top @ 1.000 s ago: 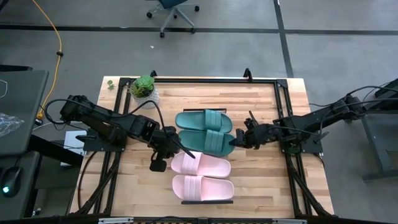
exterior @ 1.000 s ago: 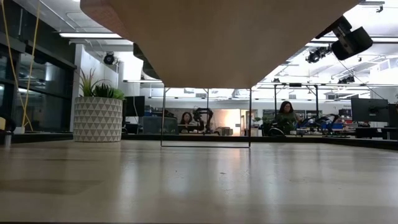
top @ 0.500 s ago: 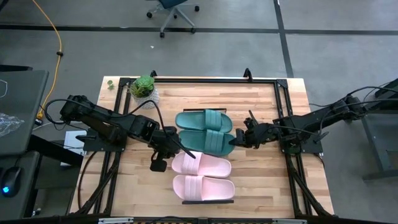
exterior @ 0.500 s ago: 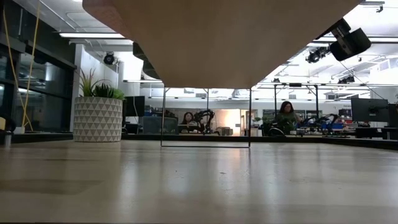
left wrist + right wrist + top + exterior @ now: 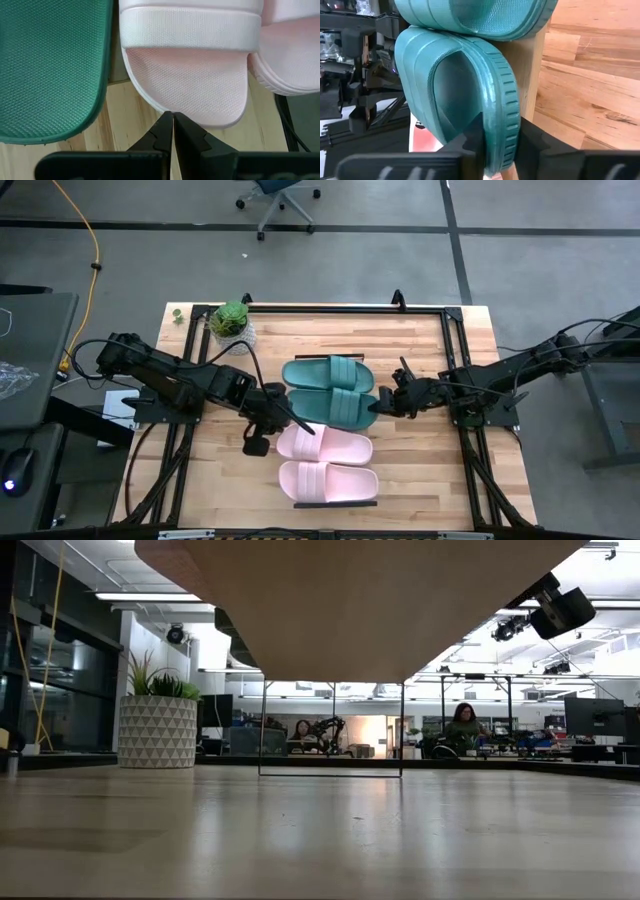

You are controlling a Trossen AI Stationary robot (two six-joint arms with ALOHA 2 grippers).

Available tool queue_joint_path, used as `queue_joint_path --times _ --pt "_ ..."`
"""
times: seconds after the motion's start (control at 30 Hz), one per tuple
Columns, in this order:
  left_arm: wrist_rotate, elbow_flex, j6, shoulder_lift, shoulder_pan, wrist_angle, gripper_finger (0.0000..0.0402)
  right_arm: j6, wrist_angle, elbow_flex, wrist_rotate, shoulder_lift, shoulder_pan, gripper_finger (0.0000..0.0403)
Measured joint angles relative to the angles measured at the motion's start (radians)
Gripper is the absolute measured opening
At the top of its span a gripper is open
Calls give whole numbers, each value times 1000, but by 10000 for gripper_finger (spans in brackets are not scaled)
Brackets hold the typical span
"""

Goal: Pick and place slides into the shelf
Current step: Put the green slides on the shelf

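Observation:
Four slides lie side by side on the shelf (image 5: 335,504) in the middle of the table: two dark teal (image 5: 325,372) (image 5: 335,408) on the far side, two pale pink (image 5: 325,445) (image 5: 328,481) on the near side. My left gripper (image 5: 300,426) is shut at the left end of the farther pink slide (image 5: 190,85). My right gripper (image 5: 378,408) is at the right end of the nearer teal slide (image 5: 465,95), its fingers part-open around its edge. In the low view the shelf's underside (image 5: 350,600) fills the top. My left gripper touches the rim of the pink slide's left end (image 5: 172,111) with its shut fingertips, slanting down from the table's left. The slide lies flat on the shelf. My right gripper is opening around the teal slide's right end at the ribbed edge of its sole (image 5: 507,135). One finger (image 5: 472,137) is over the sole's right end, the other (image 5: 532,140) below the sole beside the shelf board (image 5: 532,60). It comes from the table's right, slanting slightly down. The slide lies on the shelf.
A potted plant (image 5: 232,323) stands at the table's far left corner, also in the low view (image 5: 158,730). Black frame rails (image 5: 330,307) run along the table's edges. Bare wood lies near the front edge. People sit in the room behind (image 5: 462,725).

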Motion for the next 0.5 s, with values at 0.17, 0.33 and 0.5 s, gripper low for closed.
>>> queue_joint_path --times 0.17,0.33,0.5 --pt "-2 0 0 0 0 13 7 0 -3 0 1 1 -3 92" --pt "-1 0 1 0 0 14 7 0 -6 0 -1 1 -19 98" --pt "1 0 1 0 0 5 7 6 -16 0 1 1 -21 100"
